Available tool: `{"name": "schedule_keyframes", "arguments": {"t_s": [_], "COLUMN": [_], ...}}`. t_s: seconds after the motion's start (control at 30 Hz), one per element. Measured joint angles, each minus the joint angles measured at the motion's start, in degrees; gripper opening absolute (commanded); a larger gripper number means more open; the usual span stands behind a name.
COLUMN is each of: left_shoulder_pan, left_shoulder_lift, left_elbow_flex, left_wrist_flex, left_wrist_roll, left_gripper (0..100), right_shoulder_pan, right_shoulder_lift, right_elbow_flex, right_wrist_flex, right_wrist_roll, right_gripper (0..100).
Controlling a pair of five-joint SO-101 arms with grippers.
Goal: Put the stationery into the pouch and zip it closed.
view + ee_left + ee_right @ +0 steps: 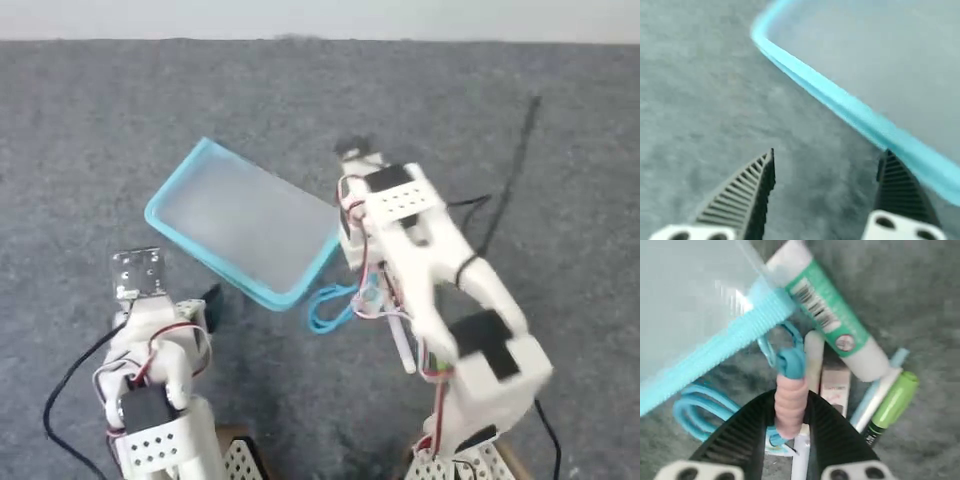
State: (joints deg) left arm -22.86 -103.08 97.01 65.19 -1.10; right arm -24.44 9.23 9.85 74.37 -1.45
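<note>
Clamping the pouch (240,225) zipper pull (790,385), right gripper (790,407) sits over stationery (840,325) outside it; left gripper (829,151) gapes wide

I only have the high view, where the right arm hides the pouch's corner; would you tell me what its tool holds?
Observer: The right tool is shut on the pink zipper pull at the pouch's blue edge.
Operator: Thank you; which stationery is nearby?
Observer: A glue stick, a green marker and a light blue pen, beside the pouch.
Operator: And the other side?
Observer: The left tool is open, empty, near the pouch's blue edge.
</note>
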Motion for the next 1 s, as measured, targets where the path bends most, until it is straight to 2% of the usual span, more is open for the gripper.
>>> {"name": "schedule_keyframes", "arguments": {"t_s": [0.1,0.2,0.37,0.5,0.67,0.8,1.0], "left_shoulder_pan": [-5.45,-6.95,-6.86,-6.86,-6.51,-2.2,7.56], "left_shoulder_lift": [0.0,0.0,0.0,0.0,0.0,0.7,18.9], "left_elbow_flex": [0.0,0.0,0.0,0.0,-3.34,-8.62,-24.09], "left_wrist_flex": [-2.73,-3.78,-3.87,-3.87,-7.3,-7.3,-6.59], "left_wrist_roll": [-8.18,-15.74,-17.76,-19.6,-20.13,-18.11,-8.09], "left_gripper": [31,31,31,31,32,32,32], "right_shoulder_pan": [0.7,2.11,4.66,5.54,5.63,5.63,5.63], "right_shoulder_lift": [-8.62,-18.37,-35.43,-46.95,-57.05,-61.1,-61.63], "right_elbow_flex": [4.57,12.57,27.25,32.0,33.05,33.05,34.2], "right_wrist_flex": [-1.05,-6.77,-14.68,-11.08,-4.22,-1.58,-0.62], "right_wrist_roll": [0.44,0.44,2.02,10.99,13.63,13.63,13.63], "right_gripper": [0.7,0.7,0.7,0.7,0.7,0.7,0.7]}}
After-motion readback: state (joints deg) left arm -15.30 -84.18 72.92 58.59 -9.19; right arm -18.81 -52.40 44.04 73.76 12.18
